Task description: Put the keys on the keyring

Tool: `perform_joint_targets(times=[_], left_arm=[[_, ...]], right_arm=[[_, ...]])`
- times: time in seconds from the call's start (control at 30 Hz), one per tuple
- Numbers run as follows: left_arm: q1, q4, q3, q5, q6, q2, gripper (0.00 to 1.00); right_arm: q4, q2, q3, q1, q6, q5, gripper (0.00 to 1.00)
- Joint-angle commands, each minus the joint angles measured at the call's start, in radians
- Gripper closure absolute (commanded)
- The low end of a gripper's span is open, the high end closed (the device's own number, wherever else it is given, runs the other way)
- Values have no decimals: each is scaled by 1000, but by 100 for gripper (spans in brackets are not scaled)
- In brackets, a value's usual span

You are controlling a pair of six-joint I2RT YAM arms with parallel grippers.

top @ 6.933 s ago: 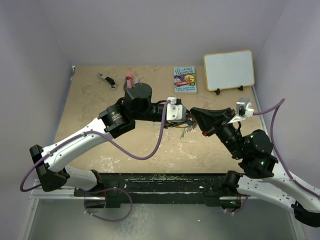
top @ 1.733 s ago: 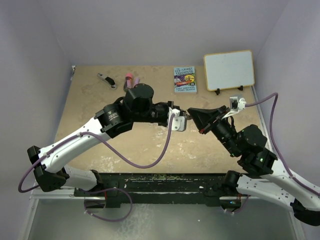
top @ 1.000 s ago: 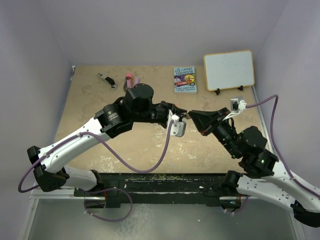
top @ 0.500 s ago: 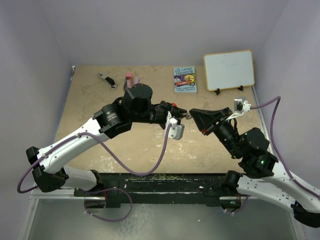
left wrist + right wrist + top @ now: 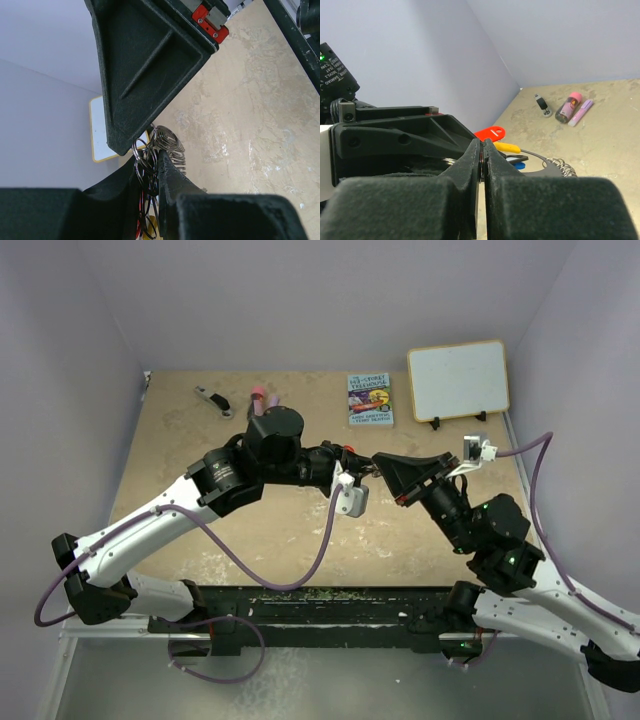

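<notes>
Item, middle of the bench [image 5: 250, 530], held off its surface: left hand [image 5: 149, 165], reaching rightward, fingers clamped on the thin wire loops of the keys [image 5: 490, 133]. Right hand [image 5: 481, 146], reaching leftward to meet it tip to tip, fingers pressed together with only a hairline slit; whether a wire loop is pinched there cannot be told. The keys: red, yellow, black and blue heads fan out just beyond the right fingertips, long axes pointing toward the far side, as best judged. Keyring [image 5: 559, 166]: thin arc with a silvery coiled stretch, hanging just past the key heads, farther again. Both hands are about equally close to it, so the threading likely turns on carrying a loop across that small gap. Far edge, left to right: black-and-silver tool [image 5: 212, 400], pink highlighter [image 5: 259, 396], book [image 5: 370, 400], whiteboard [image 5: 458, 380].
</notes>
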Motion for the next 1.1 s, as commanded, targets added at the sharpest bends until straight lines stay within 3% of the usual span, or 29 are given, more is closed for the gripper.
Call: perform_joint_targets(times=[0.0,0.27,0.57,1.07], left_arm=[[-5,82,40,27,-13,-31,93],[-4,121,50,9,-90,-29,93],[-3,157,81,-26,-324,-15,93],[-4,244,111,-89,-443,43,93]], right_arm=[[76,10,1,0,6,1,99],[105,-4,-25,0,-12,9,100],[325,9,-119,0,-85,44,100],[611,83,-156,1,-173,193,100]])
